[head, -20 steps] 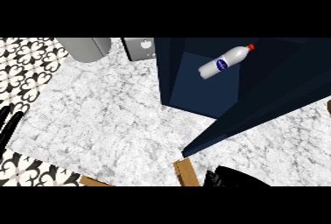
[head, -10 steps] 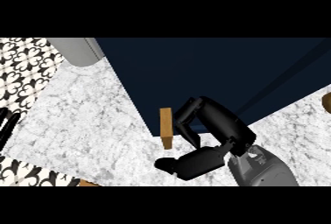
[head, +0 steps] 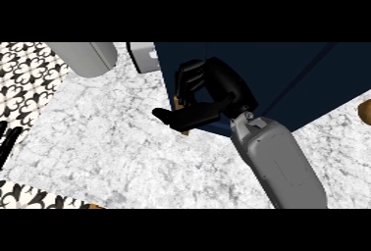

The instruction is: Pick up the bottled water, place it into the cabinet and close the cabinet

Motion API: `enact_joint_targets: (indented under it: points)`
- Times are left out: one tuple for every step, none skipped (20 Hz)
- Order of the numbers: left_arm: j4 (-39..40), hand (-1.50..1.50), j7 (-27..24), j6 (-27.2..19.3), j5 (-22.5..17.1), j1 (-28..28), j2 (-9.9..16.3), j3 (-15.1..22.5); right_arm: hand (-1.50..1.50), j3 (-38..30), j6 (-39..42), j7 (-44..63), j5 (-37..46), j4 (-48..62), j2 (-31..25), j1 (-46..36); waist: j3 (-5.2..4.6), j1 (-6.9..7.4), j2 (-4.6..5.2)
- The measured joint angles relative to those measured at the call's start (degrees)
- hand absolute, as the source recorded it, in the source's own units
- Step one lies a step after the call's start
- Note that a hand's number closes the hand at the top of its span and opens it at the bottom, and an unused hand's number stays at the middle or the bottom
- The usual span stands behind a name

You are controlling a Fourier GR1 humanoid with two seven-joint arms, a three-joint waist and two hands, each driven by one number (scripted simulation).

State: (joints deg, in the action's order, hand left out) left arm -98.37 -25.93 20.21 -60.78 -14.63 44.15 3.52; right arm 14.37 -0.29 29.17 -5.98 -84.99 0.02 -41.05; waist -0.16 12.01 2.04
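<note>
Bottled water does not show anywhere in your head view; whether it sits behind the dark panel you cannot tell. The cabinet fills the upper right as a flat, matt navy slab with straight edges. Its lower edge runs at a slant across the bench, and nothing of its inside is open to you.

At the cabinet's left edge you have the right robot hand, glossy black. Its fingers are curled and bunched over that edge, and the thumb juts out leftward below them. Between fingers and thumb a wooden handle shows in short tan bits, one just under the fingers and one under the thumb, so the hand is over it, not closed round it. The grey forearm, smooth and rounded like a moulded shell, rises from the lower edge toward the hand.

The bench is white marble with grey veining, and it spreads left and down from the cabinet. At its far left corner stands a pale grey rounded body, and just beside it, touching the cabinet's left edge, a small grey box. Past the bench's left edge you see floor tiled in a black-and-white floral pattern. A brown rounded shape peeks in at the right edge.
</note>
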Motion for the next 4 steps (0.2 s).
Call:
enact_joint_targets:
  points:
    - [0.04, -1.50, -0.16, 0.19, 0.12, -0.11, 0.03, -0.16, -1.50, 0.03, -1.07, 0.29, -0.78, 0.77, 0.00, -0.51, 0.05, -0.02, -0.18]
    - [0.04, -1.50, -0.23, 0.19, 0.11, -0.12, 0.00, -0.30, -1.50, 0.27, -2.08, 0.51, -1.53, 1.63, 0.00, -1.15, 0.14, -0.22, -0.34]
    - [0.42, -1.50, -0.30, 0.36, 0.02, -0.20, -0.05, -0.44, -1.50, 0.50, -2.93, 0.61, -2.38, 2.39, 0.00, -1.75, 0.18, -0.47, -0.43]
    - [0.44, -1.50, -0.25, 0.39, 0.06, -0.24, -0.13, -0.35, -1.50, 0.72, -3.79, 0.80, -3.10, 3.02, 0.00, -2.28, 0.28, -0.68, -0.53]
